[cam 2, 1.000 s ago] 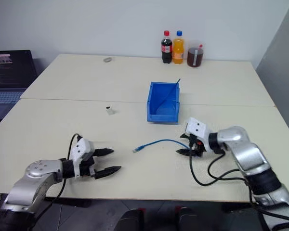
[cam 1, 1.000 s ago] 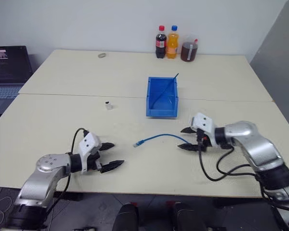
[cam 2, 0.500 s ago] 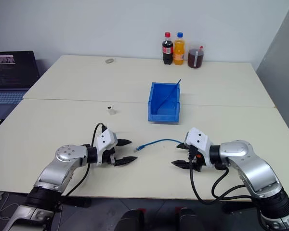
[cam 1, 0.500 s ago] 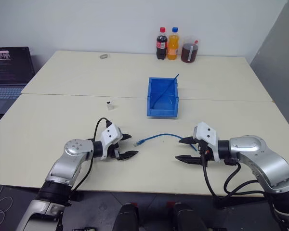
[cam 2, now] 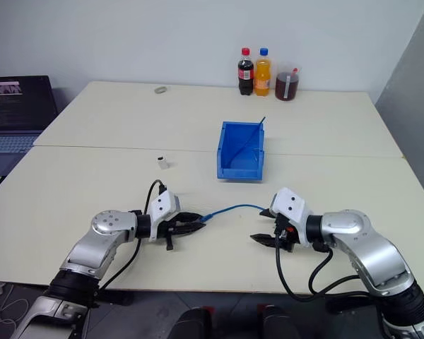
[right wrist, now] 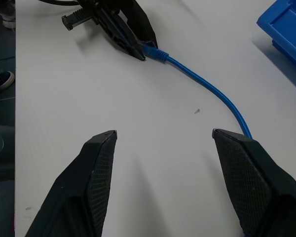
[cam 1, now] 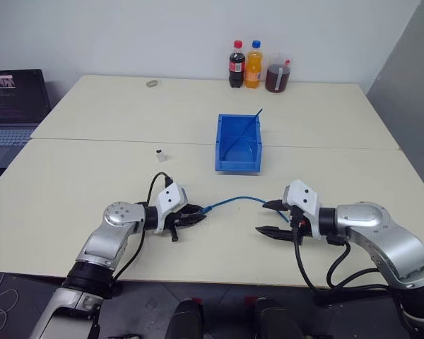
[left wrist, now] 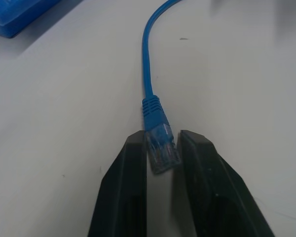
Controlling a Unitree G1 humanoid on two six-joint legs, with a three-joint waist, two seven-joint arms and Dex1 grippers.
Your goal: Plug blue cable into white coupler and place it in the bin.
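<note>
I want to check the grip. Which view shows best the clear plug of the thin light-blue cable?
The left wrist view: the clear plug sits pinched between the left gripper fingers. The right wrist view shows it from afar; in the head views it is too small to judge.

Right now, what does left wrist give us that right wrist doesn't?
Left wrist alone shows the clear plug pinched between the left claw's fingers.

Right wrist alone shows the right claw open, one finger at the blue cable; also the left claw from outside.

Both show the cable on the table and a corner of the bin.
</note>
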